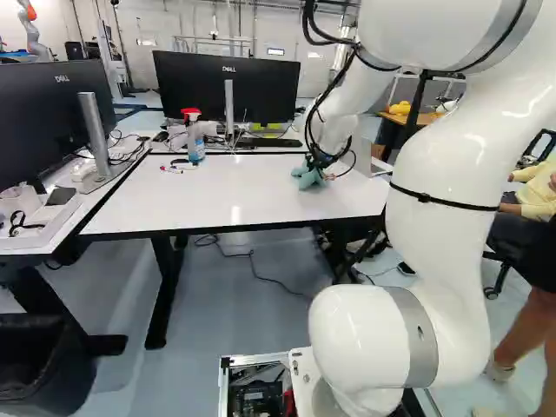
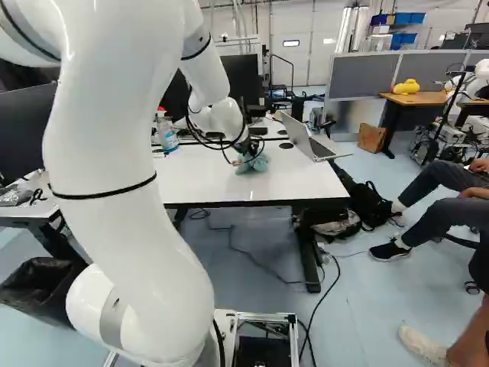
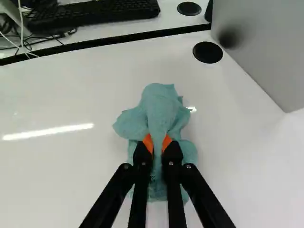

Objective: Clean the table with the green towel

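In the left base view my gripper (image 1: 327, 174) is low over the white table (image 1: 234, 187), at the bunched green towel (image 1: 307, 176). The same towel (image 2: 252, 164) shows under the wrist in the right base view. Seen from the wrist, my gripper (image 3: 157, 145) is shut on the towel (image 3: 161, 109), its orange pads pinching a fold from both sides. The towel's crumpled lobes spread around the fingertips and rest on the tabletop (image 3: 71, 109).
A laptop (image 2: 309, 141) stands right of the towel in the right base view. A spray bottle (image 1: 194, 137) and markers (image 1: 174, 168) lie toward the table's far left. Behind are a monitor (image 1: 228, 87) and a keyboard (image 3: 95, 13). People sit and stand to the right.
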